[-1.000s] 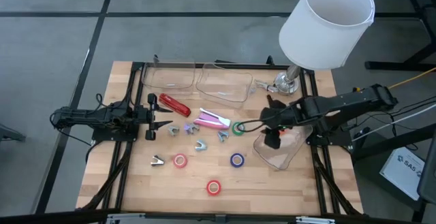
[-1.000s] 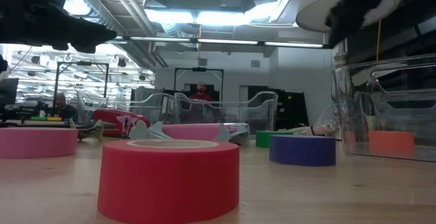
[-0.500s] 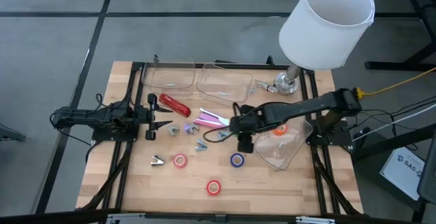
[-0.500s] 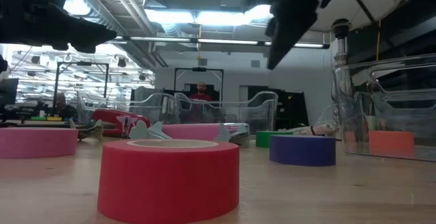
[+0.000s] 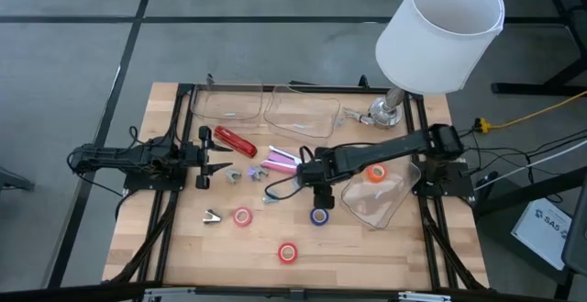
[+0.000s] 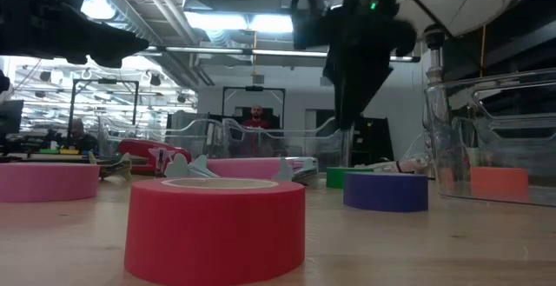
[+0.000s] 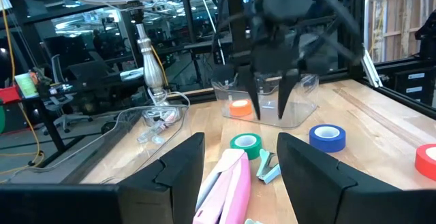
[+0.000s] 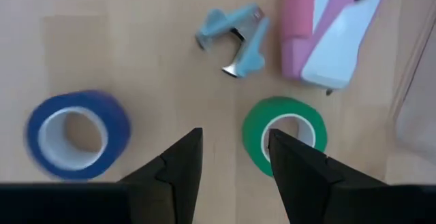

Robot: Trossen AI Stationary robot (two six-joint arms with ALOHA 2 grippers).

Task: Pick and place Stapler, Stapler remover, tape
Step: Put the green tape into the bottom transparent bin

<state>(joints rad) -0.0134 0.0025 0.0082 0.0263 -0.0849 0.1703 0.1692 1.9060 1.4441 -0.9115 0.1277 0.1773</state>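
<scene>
The right gripper (image 5: 316, 181) is held above the middle of the table, its fingers (image 8: 182, 161) spread apart with nothing between them. In the right wrist view, the green tape roll (image 8: 284, 143) is seen just beside one finger, lying flat on the wood, and the blue tape roll (image 8: 77, 133) lies apart on the other side. A light-blue staple remover (image 8: 235, 38) is seen beyond the fingers, next to the pink stapler (image 8: 327, 30). The orange tape roll (image 5: 376, 174) is already placed inside the clear container (image 5: 385, 206) at the right. The red stapler (image 5: 236, 141) lies near the far left part of the table, close to the left gripper (image 5: 213, 162). The left gripper is kept at the left side, also spread and empty. A pink tape roll (image 5: 242, 217) and a red tape roll (image 5: 289, 252) are found near the front edge, well apart from both grippers. A lamp (image 5: 438, 36) stands at the far right corner
</scene>
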